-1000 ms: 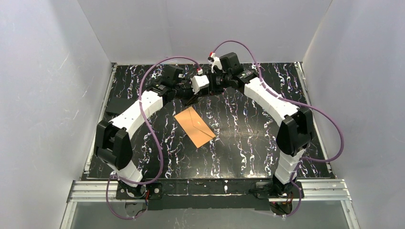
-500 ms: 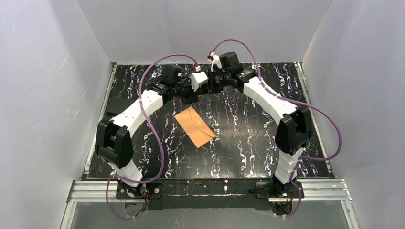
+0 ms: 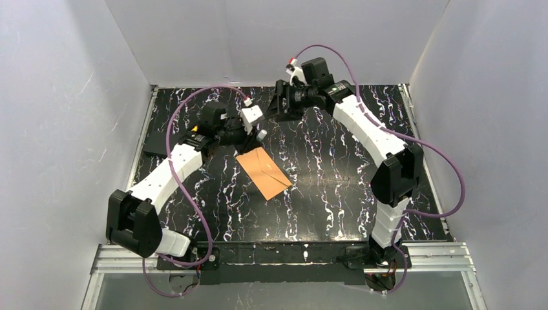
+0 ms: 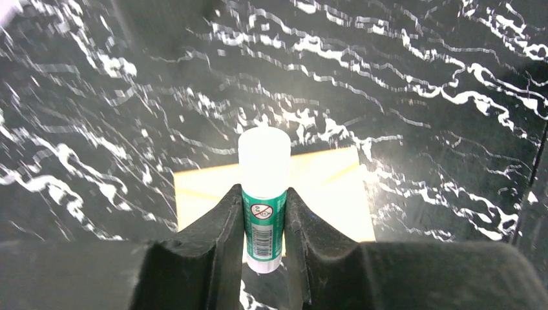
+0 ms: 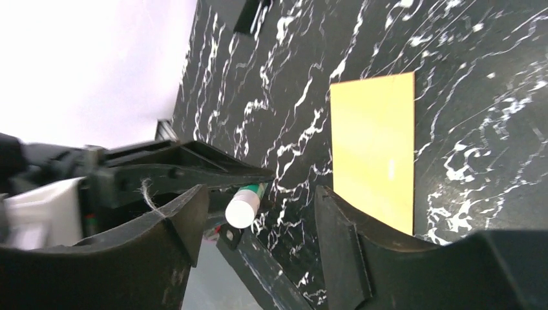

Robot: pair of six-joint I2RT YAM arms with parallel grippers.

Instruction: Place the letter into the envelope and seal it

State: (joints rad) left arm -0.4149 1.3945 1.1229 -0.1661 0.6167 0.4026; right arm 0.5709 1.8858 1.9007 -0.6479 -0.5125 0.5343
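Since 1 second ago the 2 grippers have parted. The left gripper (image 4: 263,194) has drawn back toward the envelope (image 3: 263,172), clamped on a green-labelled glue stick (image 4: 263,169). The right gripper (image 5: 258,206) has lifted away, jaws spread and empty. The envelope lies flat mid-table, long axis running far-left to near-right. The stick's white end hangs over its far end, so the left arm is nearer. The letter is not visible.

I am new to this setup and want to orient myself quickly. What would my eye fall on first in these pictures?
First, the orange-brown envelope lies flat in the middle of the black marbled table. Next, the left gripper is shut on a green glue stick with a white cap, close to the envelope's far end. The right gripper hangs open and empty farther back.
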